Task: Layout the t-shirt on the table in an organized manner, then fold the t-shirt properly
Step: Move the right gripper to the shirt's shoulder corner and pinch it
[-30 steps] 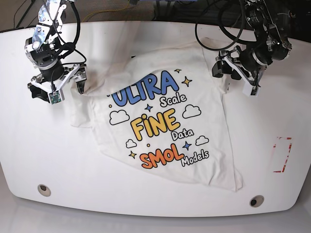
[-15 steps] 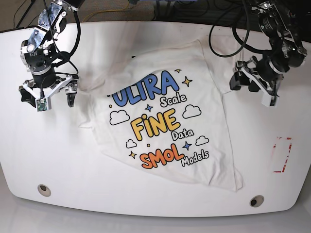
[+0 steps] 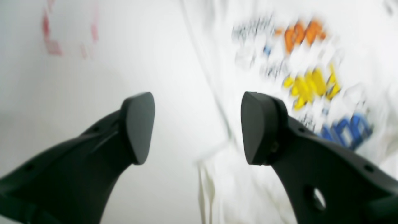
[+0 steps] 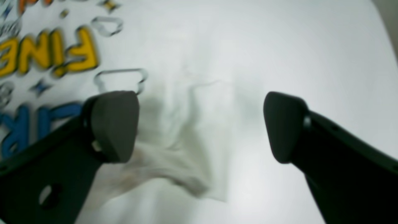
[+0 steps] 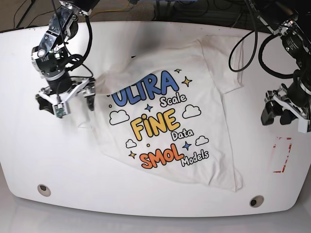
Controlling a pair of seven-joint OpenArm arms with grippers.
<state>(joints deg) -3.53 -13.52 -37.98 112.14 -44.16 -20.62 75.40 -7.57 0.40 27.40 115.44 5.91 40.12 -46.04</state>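
Note:
The white t-shirt (image 5: pixel 165 121) lies print-up across the middle of the table (image 5: pixel 48 160), turned a little, with its hem toward the front right. Its sleeve on the base view's left is bunched up. My right gripper (image 5: pixel 66 104) hovers open over that bunched sleeve (image 4: pixel 174 130); nothing sits between the right gripper (image 4: pixel 199 124) fingers. At the view's right, my left gripper (image 5: pixel 277 117) hangs open and empty over bare table, clear of the shirt. In the blurred left wrist view the left gripper (image 3: pixel 196 124) frames the t-shirt (image 3: pixel 311 46) edge.
A red dashed rectangle mark (image 5: pixel 283 155) lies on the table just in front of the left gripper, and shows as the red mark (image 3: pixel 51 46) in the left wrist view. Two grommet holes (image 5: pixel 44 190) (image 5: pixel 256 201) sit near the front edge. Cables hang behind the table.
The left gripper has moved away from the shirt's sleeve, right and toward the front. The right gripper swung outward, then back over the bunched sleeve. Both stayed open.

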